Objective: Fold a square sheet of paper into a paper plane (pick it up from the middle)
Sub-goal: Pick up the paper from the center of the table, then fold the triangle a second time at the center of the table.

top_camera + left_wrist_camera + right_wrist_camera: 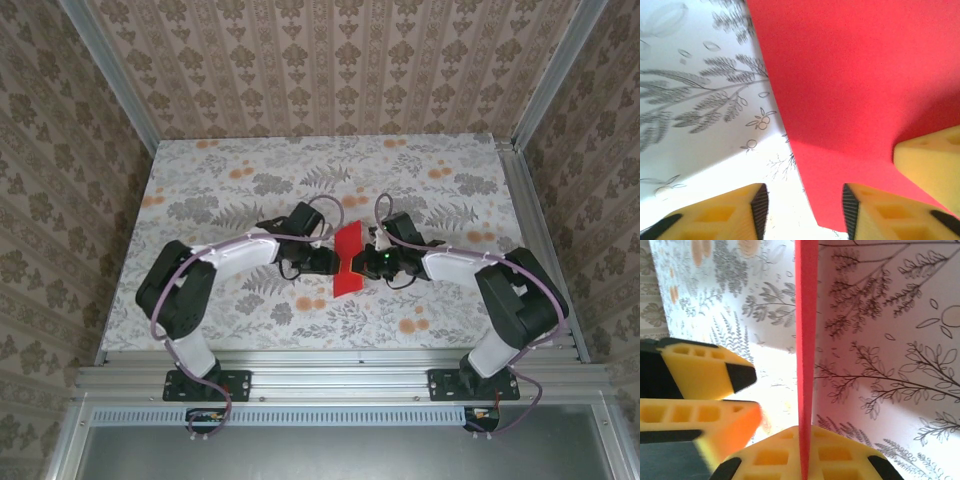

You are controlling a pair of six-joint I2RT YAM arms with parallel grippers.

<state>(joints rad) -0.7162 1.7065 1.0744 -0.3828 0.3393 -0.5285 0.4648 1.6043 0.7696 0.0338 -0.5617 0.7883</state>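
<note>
- At the near edge of the desk, the left arm and the right arm bend inward. Their tools meet over the middle of the desk, one on each side of the red paper.
- The right tool is pressed together on the square sheet of paper, which runs out edge-on from between its yellow pads. This pinch looks like what keeps the sheet raised rather than lying flat.
- The left tool comes in from the left with its fingers spread. The sheet's lower edge lies in the gap, close to one finger, and nothing clamps it there. It is probably either releasing or lining up a fresh hold while the right tool carries the paper.
- From above, the sheet sits mid-desk between the two tools. It looks creased and narrowed where it is gripped, but it has no dart outline yet, so the folding seems partly done.
- Beyond it, the flowered desk runs to the patterned wall.
</note>
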